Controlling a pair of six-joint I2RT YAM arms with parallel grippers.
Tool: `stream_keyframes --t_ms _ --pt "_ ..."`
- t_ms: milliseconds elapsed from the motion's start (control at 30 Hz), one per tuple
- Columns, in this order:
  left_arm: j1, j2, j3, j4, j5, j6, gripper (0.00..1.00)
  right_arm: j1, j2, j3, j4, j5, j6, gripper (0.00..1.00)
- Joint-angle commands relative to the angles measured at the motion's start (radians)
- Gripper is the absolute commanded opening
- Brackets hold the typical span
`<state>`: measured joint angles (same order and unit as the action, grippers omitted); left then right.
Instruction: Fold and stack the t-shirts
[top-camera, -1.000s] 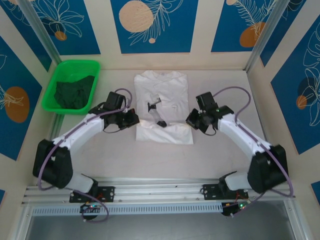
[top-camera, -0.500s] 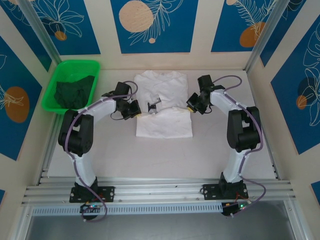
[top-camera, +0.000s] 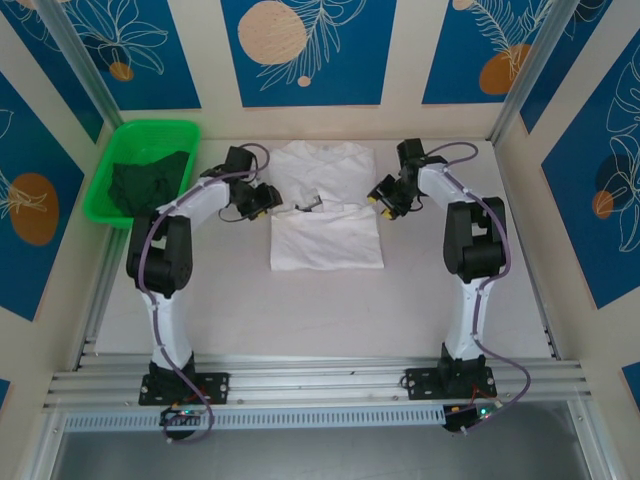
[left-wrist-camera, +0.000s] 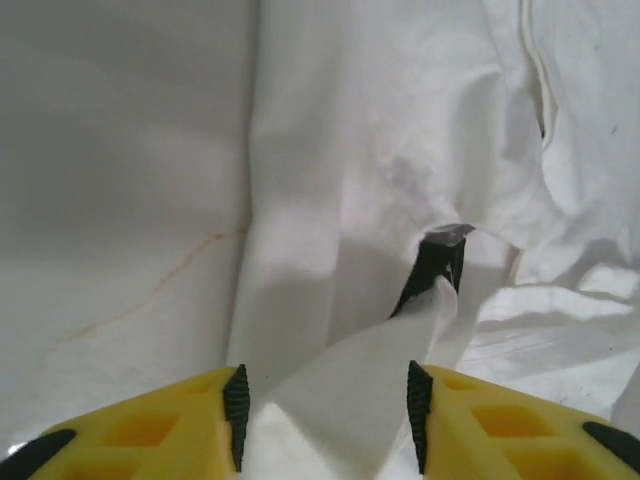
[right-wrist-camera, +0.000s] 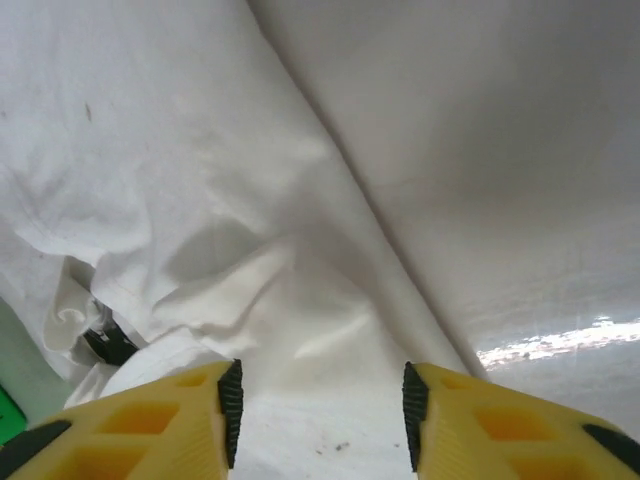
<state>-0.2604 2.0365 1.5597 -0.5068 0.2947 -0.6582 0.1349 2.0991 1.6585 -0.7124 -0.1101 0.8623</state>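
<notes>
Overhead view: the white t-shirt lies flat at the centre of the table, slightly above mid-frame. Its lower portion is doubled up over the body, giving a neat rectangular panel with a straight fold line across the middle. The collar end extends toward the top of the frame. A small black print shows at the fold line.

The dark green t-shirt sits crumpled inside the bright green tray at the upper left, well apart from the white one.

Left gripper: positioned at the left edge of the white t-shirt, level with the fold line. In the left wrist view the yellow fingers stand parted. A raised tongue of white cloth lies in the gap between the black pads, with no pinch on it evident.

Right gripper: positioned at the right edge of the same garment, level with the fold line, mirroring the other. In the right wrist view its jaws are likewise parted about halfway. White cloth lies beneath the gap and nothing is clamped.

Both arms are stretched well up the frame from their bases at the bottom edge
</notes>
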Motion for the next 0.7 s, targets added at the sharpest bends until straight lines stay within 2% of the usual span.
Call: stream_keyframes --t_ms 0,33,133,233,300,467,567,667 --pt "0.027 -0.048 0.05 -0.067 -0.066 0.02 0.59 -0.033 -0.051 0.038 -0.073 -0.024 -0.019 0.54" --pt "0.023 -0.088 0.032 -0.062 -0.091 0.019 0.62 -0.039 -0.087 0.01 -0.067 -0.012 -0.018 0.55" --pt "-0.004 -0.214 -0.066 -0.029 -0.143 0.008 0.62 -0.034 -0.247 -0.189 0.041 -0.023 -0.004 0.52" --pt "-0.079 -0.332 -0.214 0.045 -0.165 -0.012 0.55 0.027 -0.412 -0.446 0.223 -0.101 0.013 0.45" --pt "-0.15 -0.375 -0.295 0.09 -0.175 -0.02 0.48 0.077 -0.463 -0.547 0.273 -0.13 0.021 0.39" --pt "-0.294 -0.332 -0.366 0.14 -0.138 -0.004 0.4 0.166 -0.485 -0.673 0.357 -0.135 0.033 0.24" --pt "-0.313 -0.272 -0.392 0.145 -0.142 0.008 0.37 0.187 -0.453 -0.683 0.356 -0.107 0.03 0.22" --pt "-0.31 -0.237 -0.429 0.14 -0.213 0.032 0.37 0.193 -0.407 -0.701 0.355 -0.081 0.036 0.23"
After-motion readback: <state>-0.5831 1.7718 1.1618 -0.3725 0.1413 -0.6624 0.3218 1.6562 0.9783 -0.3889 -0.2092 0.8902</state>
